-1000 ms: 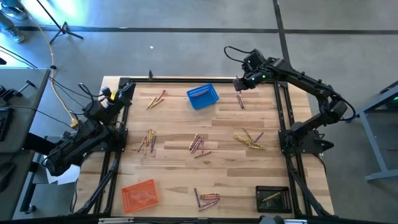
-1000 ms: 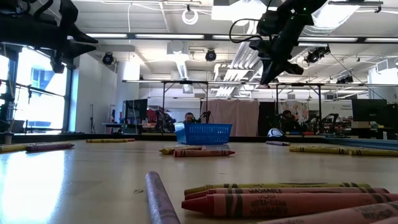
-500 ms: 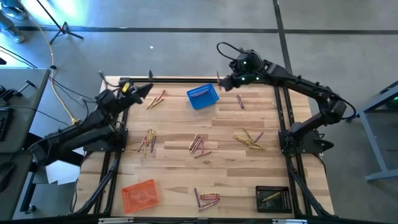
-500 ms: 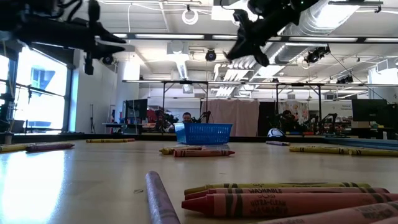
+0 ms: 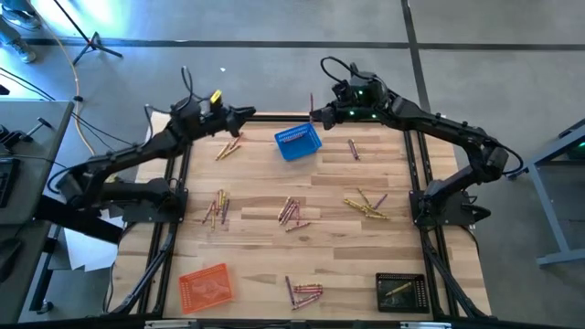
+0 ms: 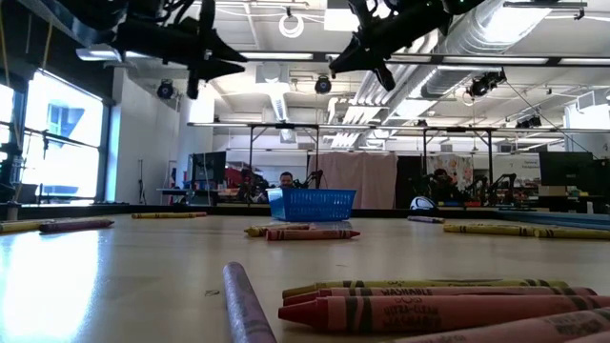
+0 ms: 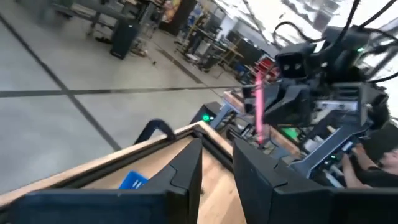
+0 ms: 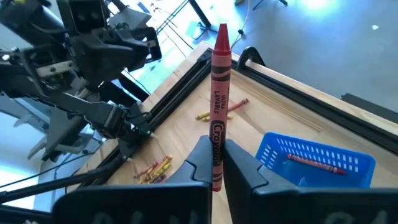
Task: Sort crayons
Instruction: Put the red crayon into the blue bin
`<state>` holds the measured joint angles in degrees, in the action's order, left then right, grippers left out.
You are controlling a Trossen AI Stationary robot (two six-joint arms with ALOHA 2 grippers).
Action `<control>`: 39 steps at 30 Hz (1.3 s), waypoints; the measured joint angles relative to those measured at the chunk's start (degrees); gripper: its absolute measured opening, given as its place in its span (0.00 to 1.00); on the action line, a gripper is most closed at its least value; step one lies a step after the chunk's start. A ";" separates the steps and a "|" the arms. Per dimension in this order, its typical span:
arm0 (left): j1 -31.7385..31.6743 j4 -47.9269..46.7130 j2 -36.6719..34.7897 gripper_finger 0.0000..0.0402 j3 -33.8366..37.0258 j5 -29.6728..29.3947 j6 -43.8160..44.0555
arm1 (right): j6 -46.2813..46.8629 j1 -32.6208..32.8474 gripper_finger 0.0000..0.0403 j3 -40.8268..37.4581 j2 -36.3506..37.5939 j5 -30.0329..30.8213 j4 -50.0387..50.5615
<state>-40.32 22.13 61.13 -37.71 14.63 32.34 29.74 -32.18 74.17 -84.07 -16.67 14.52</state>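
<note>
My right gripper (image 5: pixel 313 115) hangs above the table's far edge, by the blue basket's right end, shut on a red crayon (image 8: pixel 217 93) that points up. My left gripper (image 5: pixel 249 113) faces it from the left, a short way off, open with nothing between its fingers (image 7: pixel 186 168). It sees the crayon (image 7: pixel 258 106) ahead. Other crayons lie flat on the table in loose groups (image 5: pixel 228 146) (image 5: pixel 218 208) (image 5: pixel 291 212) (image 5: pixel 367 205) (image 5: pixel 304 292). One lies alone (image 5: pixel 353 149). One lies inside the blue basket (image 8: pixel 314 163). My right gripper pinches the red crayon's lower part (image 8: pixel 215 163), near its blunt end, between its two fingers. The fingers come about level from the table's right and lie across the crayon. The crayon stands nearly upright, its tip (image 8: pixel 222 30) on top, lifted clear of the table.
An orange basket (image 5: pixel 204 286) sits at the near left. A black basket (image 5: pixel 400 291) with yellow crayons sits at the near right. A dark frame rail (image 5: pixel 274 117) runs along the table's far edge under both grippers.
My left gripper has risen from the table's left edge and swung toward the far edge and the right gripper, turning level. My right gripper has gone toward the table's left with the crayon and tipped up from pointing down, so the crayon now stands tip up.
</note>
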 joint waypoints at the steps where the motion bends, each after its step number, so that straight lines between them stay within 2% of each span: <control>1: 0.02 0.10 1.18 0.19 -1.14 1.10 -0.01 | -0.04 0.00 0.01 0.00 0.00 0.00 -0.38; 7: 2.15 0.11 8.53 0.20 -7.50 7.54 -0.04 | -1.62 0.11 0.01 0.00 0.02 0.04 -2.49; 14: 4.96 0.40 16.45 0.28 -14.87 14.54 -1.36 | -2.90 0.90 0.01 0.00 0.00 -0.01 -2.30; 23: 5.48 0.49 22.27 0.36 -21.67 13.29 -2.43 | -4.28 3.88 0.01 -0.02 0.00 -0.05 -1.78; 29: 7.20 0.22 26.31 0.37 -25.79 13.31 -2.48 | -5.22 5.61 0.01 -0.04 -0.47 3.26 -1.72; 39: 7.91 0.19 27.51 0.37 -26.51 11.70 -2.58 | -5.79 5.57 0.01 -0.04 -1.11 4.61 -2.35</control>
<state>-32.40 22.31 88.64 -64.23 26.33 29.76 23.94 -26.61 74.13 -85.19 -12.05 12.17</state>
